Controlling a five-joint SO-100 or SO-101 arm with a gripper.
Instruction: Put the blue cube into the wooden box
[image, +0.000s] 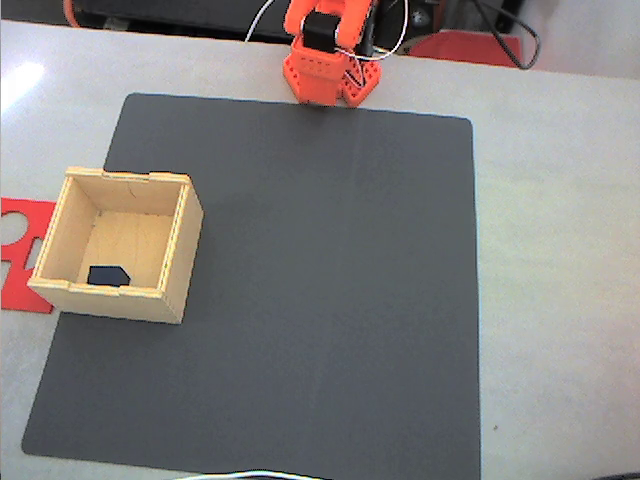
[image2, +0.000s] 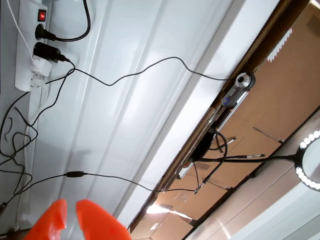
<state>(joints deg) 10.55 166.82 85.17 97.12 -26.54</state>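
In the fixed view the blue cube (image: 106, 274) lies on the floor of the wooden box (image: 118, 301), close to its near wall. The box stands on the left edge of a black mat. The orange arm (image: 330, 55) is folded back over its base at the top edge of the table, far from the box. In the wrist view the camera points up at a wall and cables. My gripper (image2: 70, 209) shows at the bottom left as two orange fingertips (image2: 95, 220) with only a thin slit between them and nothing held.
A black mat (image: 320, 290) covers most of the grey table. A flat red cut-out piece (image: 18, 250) lies left of the box, partly behind it. A white cable (image: 250, 474) runs along the near table edge. A power strip (image2: 35, 45) and a webcam (image2: 239, 87) show in the wrist view.
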